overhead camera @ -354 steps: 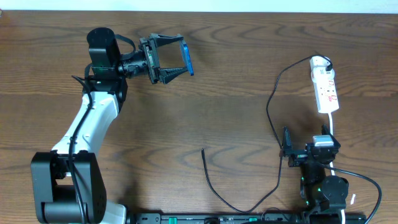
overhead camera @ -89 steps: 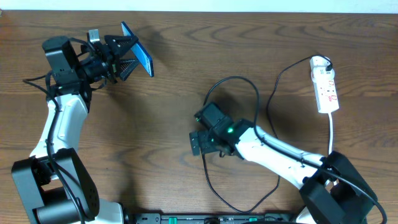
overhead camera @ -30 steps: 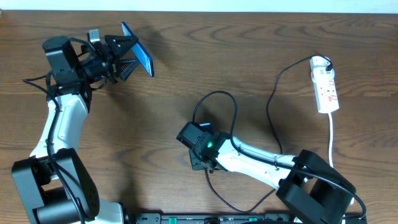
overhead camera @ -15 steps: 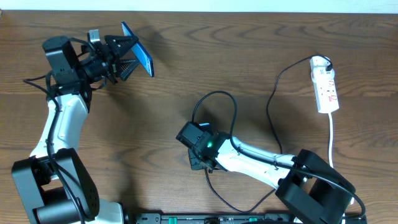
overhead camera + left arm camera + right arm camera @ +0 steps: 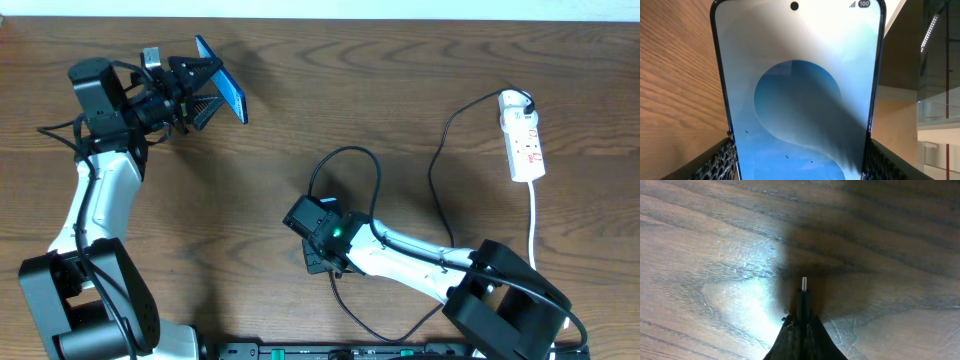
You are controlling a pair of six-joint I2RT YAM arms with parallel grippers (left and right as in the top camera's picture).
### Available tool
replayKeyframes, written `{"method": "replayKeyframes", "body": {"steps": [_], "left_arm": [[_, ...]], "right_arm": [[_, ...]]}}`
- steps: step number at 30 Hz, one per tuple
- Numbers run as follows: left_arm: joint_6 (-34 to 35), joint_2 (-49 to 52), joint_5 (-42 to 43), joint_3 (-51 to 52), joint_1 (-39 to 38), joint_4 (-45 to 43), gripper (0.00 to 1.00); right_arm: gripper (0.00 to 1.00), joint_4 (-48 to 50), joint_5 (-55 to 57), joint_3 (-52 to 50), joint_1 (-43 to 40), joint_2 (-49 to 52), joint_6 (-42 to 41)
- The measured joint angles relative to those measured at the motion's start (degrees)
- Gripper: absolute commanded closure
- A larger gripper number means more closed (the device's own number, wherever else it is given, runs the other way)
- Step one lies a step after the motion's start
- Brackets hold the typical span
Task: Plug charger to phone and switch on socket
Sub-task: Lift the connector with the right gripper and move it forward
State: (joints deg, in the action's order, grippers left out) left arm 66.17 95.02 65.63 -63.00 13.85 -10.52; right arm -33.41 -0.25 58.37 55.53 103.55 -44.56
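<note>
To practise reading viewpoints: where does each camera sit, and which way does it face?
Overhead: above the table, looking straight down; left arm, right arm, phone, charger, socket show.
Left wrist: facing the phone's screen; own fingers at lower corners.
Right wrist: facing down at the table; own fingers pinch the charger's plug.
Shared: overhead and left wrist both show the phone.

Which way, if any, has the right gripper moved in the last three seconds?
Yes: the right gripper moved toward the bottom edge and slightly left, farther from the socket.
</note>
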Motion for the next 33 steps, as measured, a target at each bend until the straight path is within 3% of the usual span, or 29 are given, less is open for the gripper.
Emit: {"method": "replayKeyframes", "body": {"steps": [9,18,25,33], "left_arm": [[0.0,0.0,0.0,0.0,0.0,0.0,0.93],[0.0,0.0,0.0,0.0,0.0,0.0,0.93],[0.0,0.0,0.0,0.0,0.0,-0.02,0.93],[0.0,0.0,0.0,0.0,0.0,0.0,0.93]], "right_arm": [[0.99,0.0,0.17,0.09,-1.4,0.02,0.2],[0.99,-0.46,-2.4,3.13,-12.2,1.46,2.84],[0.99,2.49,-9.49,8.39,-21.46,1.66,6.6],[0.99,15.04,-25.86,9.68,-30.84,1.66,17.33]]}}
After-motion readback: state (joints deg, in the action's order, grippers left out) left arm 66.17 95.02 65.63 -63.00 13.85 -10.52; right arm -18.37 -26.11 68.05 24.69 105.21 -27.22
